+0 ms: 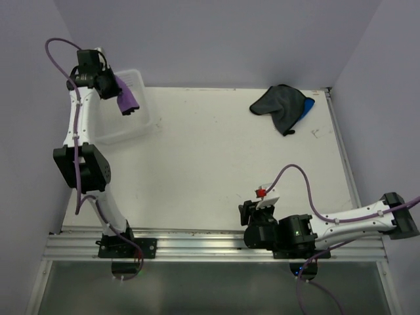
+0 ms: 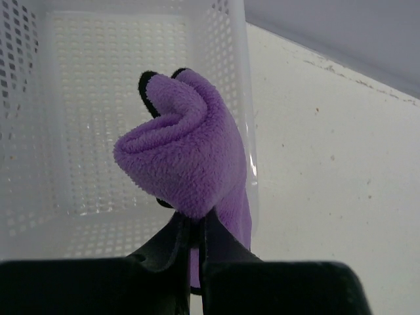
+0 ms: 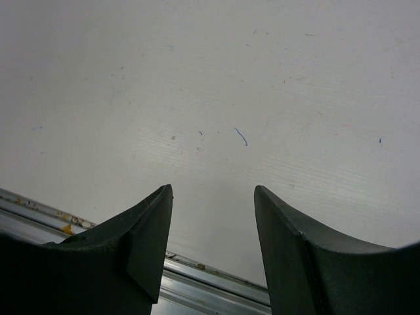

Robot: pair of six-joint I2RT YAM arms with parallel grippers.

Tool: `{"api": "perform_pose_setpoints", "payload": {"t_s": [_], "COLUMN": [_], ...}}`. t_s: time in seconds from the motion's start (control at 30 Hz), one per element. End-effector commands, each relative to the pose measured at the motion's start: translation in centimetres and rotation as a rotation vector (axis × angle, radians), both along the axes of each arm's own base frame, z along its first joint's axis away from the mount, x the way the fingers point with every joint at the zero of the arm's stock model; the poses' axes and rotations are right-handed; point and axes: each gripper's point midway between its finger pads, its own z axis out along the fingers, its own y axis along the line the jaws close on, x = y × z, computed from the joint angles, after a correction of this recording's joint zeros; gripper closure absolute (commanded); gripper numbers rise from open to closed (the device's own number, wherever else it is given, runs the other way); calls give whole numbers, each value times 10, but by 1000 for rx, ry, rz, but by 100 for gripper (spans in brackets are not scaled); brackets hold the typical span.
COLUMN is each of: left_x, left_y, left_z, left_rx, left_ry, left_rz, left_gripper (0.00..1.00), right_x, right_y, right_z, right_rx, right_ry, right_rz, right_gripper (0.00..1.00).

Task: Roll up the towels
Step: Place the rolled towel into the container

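Slippage is the chief risk. The left gripper (image 1: 117, 88) pinches the purple towel (image 2: 187, 157) between its fingers, a loose roll held in the air right above one side wall of the clear tub (image 2: 79, 131). Let go from there, the roll could spring open or catch on the rim instead of dropping inside. No cloth shows on the part of the tub floor in view. The grey towel (image 1: 279, 105) and the blue towel (image 1: 307, 106) lie heaped together, unrolled, at the far right of the table (image 1: 210, 157). The right gripper (image 3: 213, 216) hovers low near its base, fingers spread and holding nothing.
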Motion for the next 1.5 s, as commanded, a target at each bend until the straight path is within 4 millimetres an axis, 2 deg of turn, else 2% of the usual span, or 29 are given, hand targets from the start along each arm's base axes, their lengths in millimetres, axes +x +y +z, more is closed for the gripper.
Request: {"api": "perform_pose_setpoints", "payload": {"t_s": [0.0, 0.03, 0.07, 0.1, 0.13, 0.2, 0.27, 0.43, 0.57, 0.73, 0.87, 1.03, 1.1, 1.17, 1.3, 1.37, 1.47], "left_x": [19, 28, 34, 38, 45, 52, 54, 63, 69, 67, 68, 71, 72, 73, 77, 77, 78], "left_y": [27, 31, 37, 40, 44, 44, 39, 19, 6, 4, -1, 0, 0, -2, -2, -1, 4], "left_z": [24, 4, 7, 0, -18, -35, -67, -116, -134, -165, -177, -179, -177, -178, -172, -170, -164], "left_rx": [93, 94, 97, 95, 93, 80, 47, 12, 5, -10, -21, -22, -24, -33, -34, -28, -7], "left_ry": [-33, 5, -6, 3, 31, 45, 94, 142, 162, 221, 221, 216, 205, 201, 182, 178, 168], "left_rz": [30, 31, 42, 45, 49, 51, 39, 5, -9, -5, -19, -20, -16, -19, -18, -14, 1], "left_gripper": [100, 100, 100, 100, 100, 100, 100, 100, 100, 100, 100, 83, 81, 70, 64, 57, 35], "right_x": [0, 0, 1, 2, 2, 6, 11, 21, 27, 28, 30, 32, 33, 34, 36, 36, 37], "right_y": [8, 8, 8, 9, 9, 8, 6, 3, 3, 6, 8, 12, 15, 20, 23, 24, 25], "right_z": [11, 11, 12, 11, 12, 11, 10, -1, -9, -16, -21, -24, -22, -18, -14, -13, -12], "right_rx": [35, 27, 27, 24, 20, 6, -16, -42, -37, -60, -66, -84, -88, -98, -111, -115, -113], "right_ry": [12, 10, 7, 5, 3, 1, 1, 49, 70, 85, 91, 95, 95, 84, 73, 71, 70], "right_rz": [-10, -13, -13, -13, -13, -20, -37, -48, -57, -55, -53, -44, -38, -22, -18, -14, -13], "right_gripper": [43, 43, 42, 42, 42, 42, 41, 41, 41, 40, 40, 40, 40, 40, 40, 40, 39]}}
